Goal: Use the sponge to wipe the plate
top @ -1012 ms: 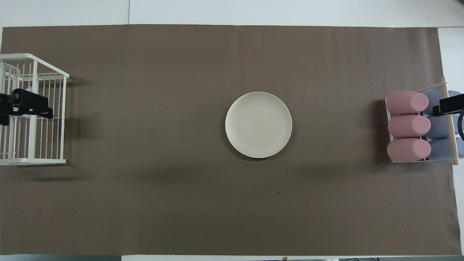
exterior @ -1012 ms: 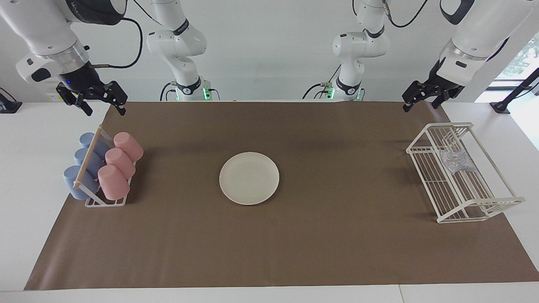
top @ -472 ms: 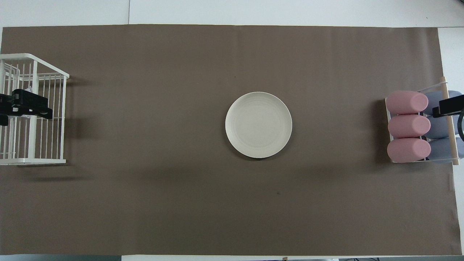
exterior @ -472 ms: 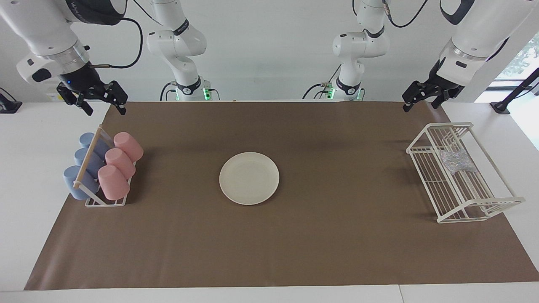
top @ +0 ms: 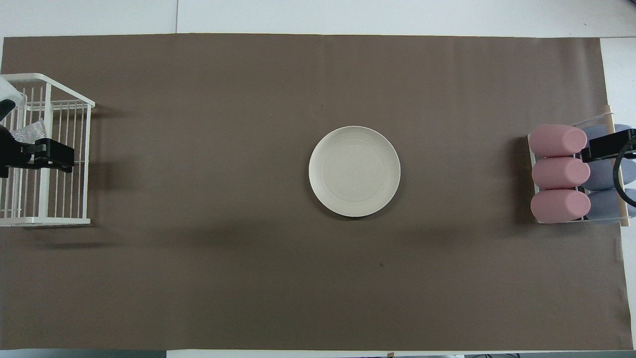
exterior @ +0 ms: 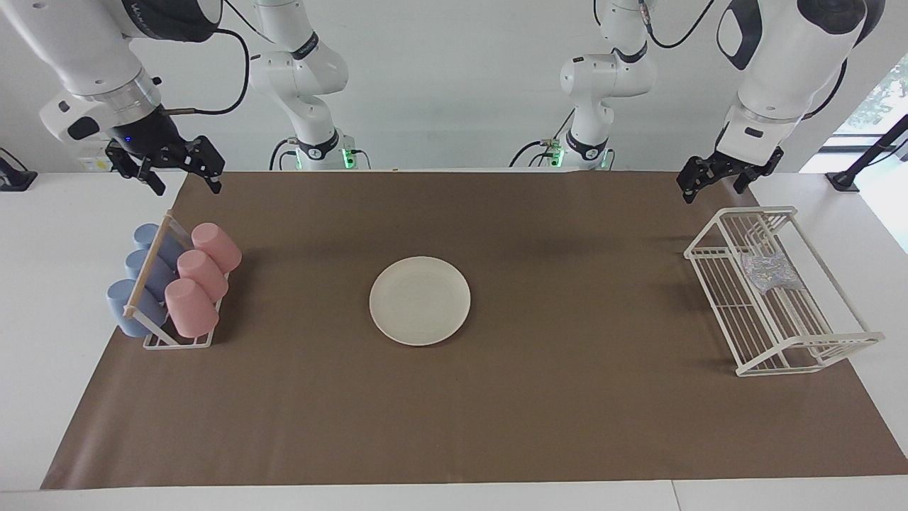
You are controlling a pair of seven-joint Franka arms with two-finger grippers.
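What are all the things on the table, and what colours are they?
plate: one, cream-white, middle of the brown mat.
sponge: one, silvery glittery, inside the wire rack.
wire rack: one, white, left arm's end of the table.
pink cups: three, lying on the cup stand.
blue cups: three, beside the pink ones.
cup stand: one, white with a wooden bar, right arm's end.
left gripper: black, jaws open, empty, raised near the wire rack.
right gripper: black, jaws open, empty, raised near the cups.
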